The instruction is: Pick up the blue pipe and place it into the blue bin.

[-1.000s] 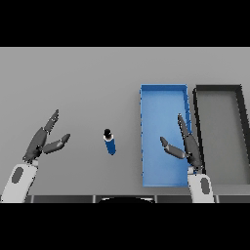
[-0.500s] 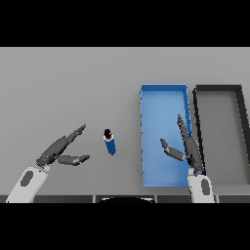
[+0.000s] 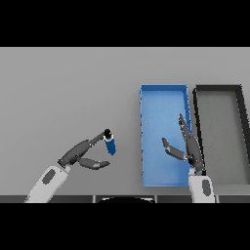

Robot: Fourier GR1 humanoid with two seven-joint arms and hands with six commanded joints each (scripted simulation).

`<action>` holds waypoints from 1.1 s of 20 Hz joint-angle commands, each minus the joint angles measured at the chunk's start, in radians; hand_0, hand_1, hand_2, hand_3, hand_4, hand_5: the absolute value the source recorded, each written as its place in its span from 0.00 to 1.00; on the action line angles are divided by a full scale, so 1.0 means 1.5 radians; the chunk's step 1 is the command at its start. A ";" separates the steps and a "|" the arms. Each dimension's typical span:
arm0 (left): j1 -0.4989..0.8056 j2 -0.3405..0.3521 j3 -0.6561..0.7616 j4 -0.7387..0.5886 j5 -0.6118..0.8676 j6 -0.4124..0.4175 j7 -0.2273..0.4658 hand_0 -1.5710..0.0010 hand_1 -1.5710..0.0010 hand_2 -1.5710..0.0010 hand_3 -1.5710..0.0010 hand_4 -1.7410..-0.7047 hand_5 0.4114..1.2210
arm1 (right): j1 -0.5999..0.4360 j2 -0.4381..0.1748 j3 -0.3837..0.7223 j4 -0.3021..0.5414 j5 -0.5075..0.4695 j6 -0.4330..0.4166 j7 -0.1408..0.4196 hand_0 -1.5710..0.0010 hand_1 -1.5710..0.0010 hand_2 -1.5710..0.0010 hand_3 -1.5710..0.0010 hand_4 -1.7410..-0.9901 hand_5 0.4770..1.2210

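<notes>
Beside the left hand, whose relaxed, unclenched fingers grasp nothing, the upright blue pipe could be toppled if brushed before being enclosed.

left hand: now reaches right across the table, fingertips at the top of the blue pipe

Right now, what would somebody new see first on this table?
Probably the bright blue bin right of the middle, with the right hand open over it. Next, the small blue pipe standing on the grey table, the left hand reaching it with straight fingers. A dark bin sits far right.
</notes>
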State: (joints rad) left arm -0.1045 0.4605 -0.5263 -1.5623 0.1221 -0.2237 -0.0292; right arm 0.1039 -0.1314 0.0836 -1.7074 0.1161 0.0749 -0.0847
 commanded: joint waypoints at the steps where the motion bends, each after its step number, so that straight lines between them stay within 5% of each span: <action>1: -0.011 -0.016 -0.005 0.013 -0.005 0.003 0.007 1.00 1.00 1.00 1.00 0.61 0.04 | -0.004 -0.001 -0.003 -0.003 -0.005 0.001 0.004 1.00 1.00 1.00 1.00 0.62 0.18; 8: -0.072 -0.103 -0.024 0.121 -0.046 0.018 -0.027 1.00 1.00 1.00 1.00 0.64 0.04 | 0.010 0.002 -0.002 0.003 -0.002 0.003 -0.010 1.00 1.00 1.00 1.00 0.63 0.16; 11: -0.079 -0.127 -0.020 0.136 -0.020 -0.001 -0.057 1.00 1.00 0.99 0.99 0.61 0.12 | 0.005 0.004 0.000 0.005 -0.002 0.002 -0.009 1.00 1.00 1.00 1.00 0.63 0.17; 13: -0.083 -0.155 -0.010 0.148 0.001 0.006 -0.057 0.99 0.90 0.81 0.84 0.51 0.24 | 0.010 0.008 0.003 0.000 0.001 0.000 -0.010 1.00 1.00 1.00 1.00 0.64 0.17; 15: -0.081 -0.172 0.003 0.158 0.024 0.010 -0.048 0.72 0.62 0.55 0.54 0.38 0.51 | 0.004 0.004 0.000 0.006 -0.001 0.003 -0.008 1.00 1.00 1.00 1.00 0.64 0.17; 17: -0.074 -0.187 -0.002 0.156 0.015 0.025 -0.052 0.46 0.40 0.36 0.36 0.25 0.69 | 0.006 0.008 0.001 0.007 0.000 0.001 -0.009 1.00 1.00 1.00 1.00 0.64 0.18; 22: -0.069 -0.186 -0.014 0.158 -0.014 0.050 -0.110 0.15 0.13 0.12 0.17 0.09 0.90 | 0.006 0.002 0.000 0.003 -0.003 0.006 -0.017 1.00 1.00 1.00 1.00 0.65 0.19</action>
State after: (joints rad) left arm -0.2077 0.1804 -0.5476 -1.3251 0.1046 -0.1504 -0.1982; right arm 0.1124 -0.1280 0.0833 -1.7023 0.1119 0.0835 -0.1125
